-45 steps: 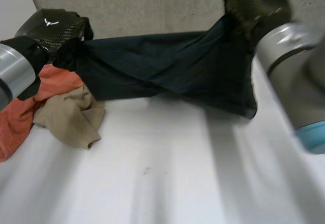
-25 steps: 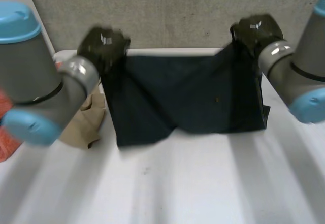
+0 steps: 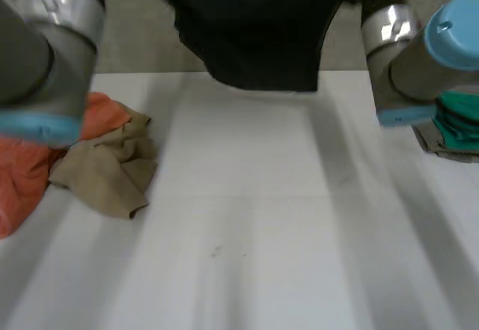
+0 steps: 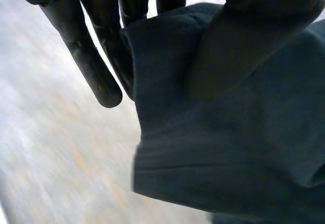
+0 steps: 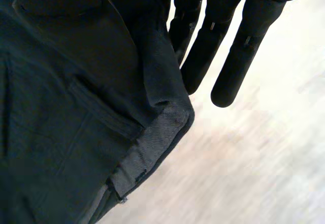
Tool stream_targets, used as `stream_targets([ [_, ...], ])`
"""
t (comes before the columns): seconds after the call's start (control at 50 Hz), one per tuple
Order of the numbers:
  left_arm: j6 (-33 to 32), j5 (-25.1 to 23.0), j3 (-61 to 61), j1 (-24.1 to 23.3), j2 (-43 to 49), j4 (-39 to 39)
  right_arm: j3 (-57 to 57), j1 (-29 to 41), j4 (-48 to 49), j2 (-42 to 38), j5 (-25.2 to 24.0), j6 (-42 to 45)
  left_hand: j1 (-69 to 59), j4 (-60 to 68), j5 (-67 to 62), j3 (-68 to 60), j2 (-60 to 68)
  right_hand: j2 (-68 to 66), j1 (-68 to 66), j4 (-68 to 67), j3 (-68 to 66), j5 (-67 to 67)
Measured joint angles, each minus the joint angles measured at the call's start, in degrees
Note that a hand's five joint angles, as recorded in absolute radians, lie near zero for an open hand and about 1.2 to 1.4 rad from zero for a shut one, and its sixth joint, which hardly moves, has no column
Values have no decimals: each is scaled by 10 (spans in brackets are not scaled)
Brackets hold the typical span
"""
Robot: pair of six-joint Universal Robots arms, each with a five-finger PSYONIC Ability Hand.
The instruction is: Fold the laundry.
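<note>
A dark navy garment [image 3: 254,31] hangs in the air above the table's far edge, stretched between my two arms. In the left wrist view my left hand [image 4: 96,66] pinches one top corner of the garment [image 4: 228,148] between thumb and fingers. The right wrist view shows my right hand [image 5: 238,56] holding the other top corner of the garment [image 5: 66,107], with a hemmed edge hanging beside its straight fingers. My left arm [image 3: 45,53] and right arm [image 3: 419,53] rise on either side of the cloth.
A crumpled tan cloth [image 3: 108,169] and an orange cloth [image 3: 30,165] lie at the left of the white table [image 3: 254,233]. A teal cloth [image 3: 456,117] sits on a grey one at the right edge. A grey wall stands behind.
Both hands have lifted the dark garment from just above the table to well above it. Its lower edge now hangs over the far edge, and the arms have swung upward.
</note>
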State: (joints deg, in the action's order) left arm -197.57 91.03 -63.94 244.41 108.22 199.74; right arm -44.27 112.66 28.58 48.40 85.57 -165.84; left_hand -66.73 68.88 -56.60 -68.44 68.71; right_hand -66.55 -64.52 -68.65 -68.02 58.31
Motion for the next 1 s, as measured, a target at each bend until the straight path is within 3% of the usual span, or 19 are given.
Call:
stream_targets([
  [0.12, -22, -10, -132, -20, 3, -31, -71, -5, -103, -18, -38, 8, 0, 0, 0, 0, 0, 0, 0, 0, 0, 0],
  [0.24, -88, 11, -233, -44, 14, -68, -191, 0, -159, -13, -67, 79, 0, 0, 0, 0, 0, 0, 0, 0, 0, 0],
  [0.42, -151, 42, -315, -67, -38, -185, -321, 6, -279, 69, -78, 178, 0, 0, 0, 0, 0, 0, 0, 0, 0, 0],
  [0.58, -194, 28, -374, -80, -133, -399, -430, 0, -458, 192, -55, 265, 0, 0, 0, 0, 0, 0, 0, 0, 0, 0],
  [0.72, -216, -28, -387, -83, -169, -582, -532, -22, -568, 290, -45, 417, 0, 0, 0, 0, 0, -10, 0, 0, 0, -1],
  [0.84, -206, -40, -354, -73, -140, -544, -543, -21, -545, 283, -52, 411, 0, 0, -11, 0, 0, -10, 0, 0, 0, 0],
  [0.92, -202, -7, -312, -64, -88, -458, -511, -10, -502, 242, -42, 358, 0, 0, -11, 0, 0, -10, 0, 0, 0, 1],
  [1.0, -212, 31, -242, -53, -16, -343, -443, 3, -420, 188, 3, 295, 0, 0, -11, 0, 0, -10, 0, 0, 0, 1],
])
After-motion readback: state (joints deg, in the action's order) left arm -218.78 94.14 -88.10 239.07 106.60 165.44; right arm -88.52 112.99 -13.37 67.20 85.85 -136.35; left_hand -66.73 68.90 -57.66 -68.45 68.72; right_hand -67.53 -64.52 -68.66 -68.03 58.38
